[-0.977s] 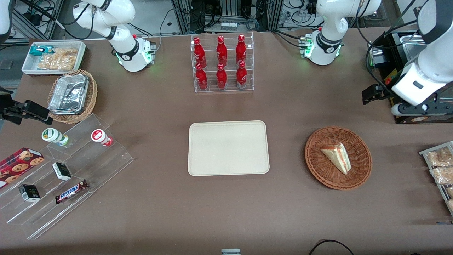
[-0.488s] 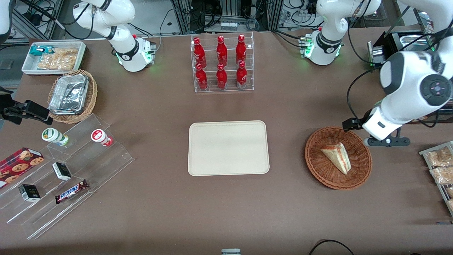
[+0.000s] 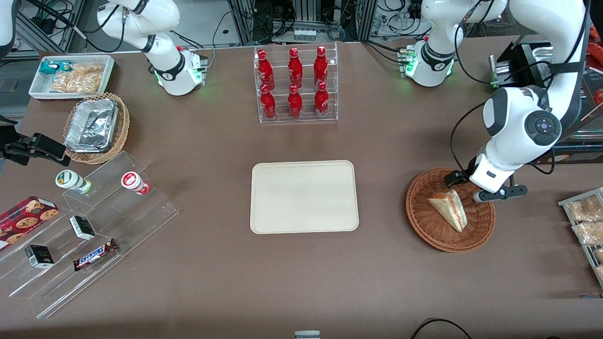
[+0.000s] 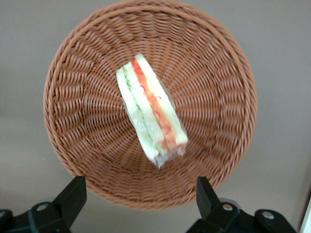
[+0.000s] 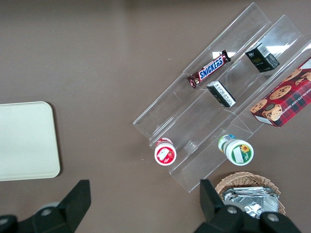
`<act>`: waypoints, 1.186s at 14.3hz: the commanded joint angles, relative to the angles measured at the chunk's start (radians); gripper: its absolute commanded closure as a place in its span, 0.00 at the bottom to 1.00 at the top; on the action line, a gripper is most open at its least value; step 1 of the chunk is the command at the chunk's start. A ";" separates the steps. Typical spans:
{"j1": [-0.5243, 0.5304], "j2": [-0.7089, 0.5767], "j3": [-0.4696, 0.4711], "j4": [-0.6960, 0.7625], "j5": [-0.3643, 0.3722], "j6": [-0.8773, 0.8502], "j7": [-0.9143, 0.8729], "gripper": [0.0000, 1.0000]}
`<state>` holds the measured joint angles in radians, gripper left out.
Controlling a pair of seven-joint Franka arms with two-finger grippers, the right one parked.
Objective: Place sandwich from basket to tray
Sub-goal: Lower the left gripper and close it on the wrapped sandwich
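Observation:
The sandwich, a pale wedge with red and green filling, lies in the round reddish-brown wicker basket toward the working arm's end of the table. The cream tray sits at the table's middle with nothing on it, and its corner shows in the right wrist view. My gripper hovers above the basket's rim farther from the front camera. In the left wrist view the gripper is open, its black fingers spread wide over the basket's edge, and nothing is between them.
A clear rack of red bottles stands farther from the camera than the tray. Bagged snacks lie beside the basket at the table's edge. Acrylic steps with small goods, a foil-filled basket and a white bin sit toward the parked arm's end.
My arm has swung in from the working arm's end of the table and come down over the basket's rim. The sandwich, basket and tray have not moved.

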<state>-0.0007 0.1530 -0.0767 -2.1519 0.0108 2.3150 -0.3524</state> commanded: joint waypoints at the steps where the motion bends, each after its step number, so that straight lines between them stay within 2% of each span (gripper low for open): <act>1: -0.008 0.045 0.003 0.004 0.002 0.087 -0.243 0.00; 5: -0.015 0.111 0.003 0.006 0.000 0.225 -0.587 0.00; 9: -0.015 0.167 0.003 0.014 0.000 0.225 -0.597 0.00; 10: -0.016 0.183 0.003 0.014 0.000 0.225 -0.597 0.03; 11: -0.016 0.191 0.003 0.014 0.000 0.225 -0.603 0.20; 12: -0.016 0.191 0.003 0.015 0.000 0.224 -0.603 0.51; 14: -0.019 0.183 0.003 0.015 0.008 0.213 -0.596 0.88; 15: -0.019 0.181 0.003 0.020 0.014 0.204 -0.594 0.95; 17: -0.019 0.174 0.002 0.065 0.015 0.129 -0.551 0.97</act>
<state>-0.0070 0.3394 -0.0807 -2.1331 0.0135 2.5133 -0.9242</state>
